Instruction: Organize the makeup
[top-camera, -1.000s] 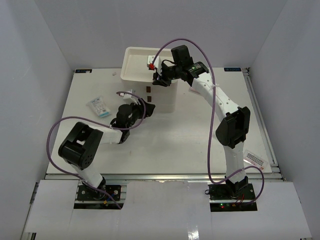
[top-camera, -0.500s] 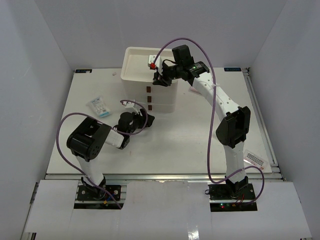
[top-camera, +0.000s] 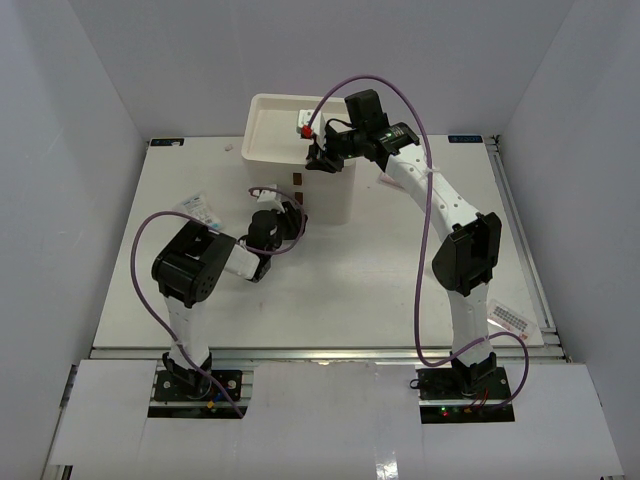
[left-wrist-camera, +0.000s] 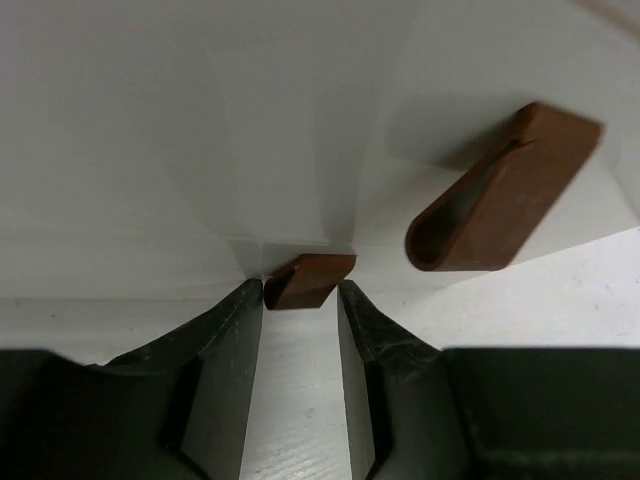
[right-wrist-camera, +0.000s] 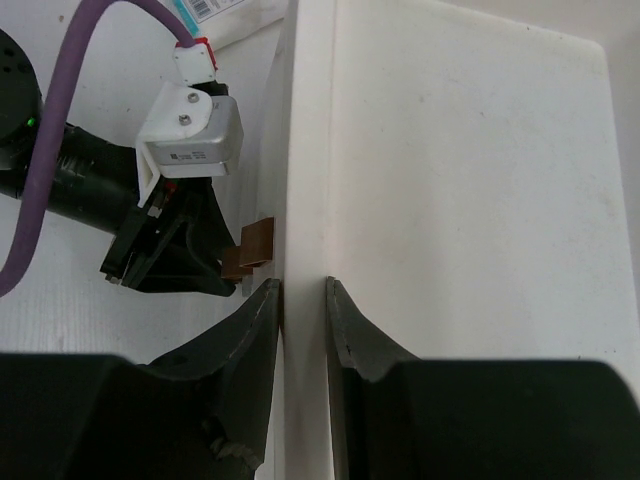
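White walls enclose a white tabletop (top-camera: 400, 290) carrying a white plastic 3-drawer box (top-camera: 275, 125). The left claw (left-wrist-camera: 300, 312) has its 2 fingers flanking a small brown pull tab (left-wrist-camera: 308, 280) on the box front, touching or nearly so; I cannot tell whether it is clamped. The right claw (right-wrist-camera: 303, 292) is clamped on the box's top rim.

Only the fingertips reach the tab, so a pull could slip off it, or drag the box if the right claw's hold gives.

A clear sachet with blue print (top-camera: 197, 207) lies left of the left claw, apart from it. A flat pink-red printed packet (top-camera: 510, 318) lies near the right arm's base, well apart from both claws. Neither claw holds makeup.
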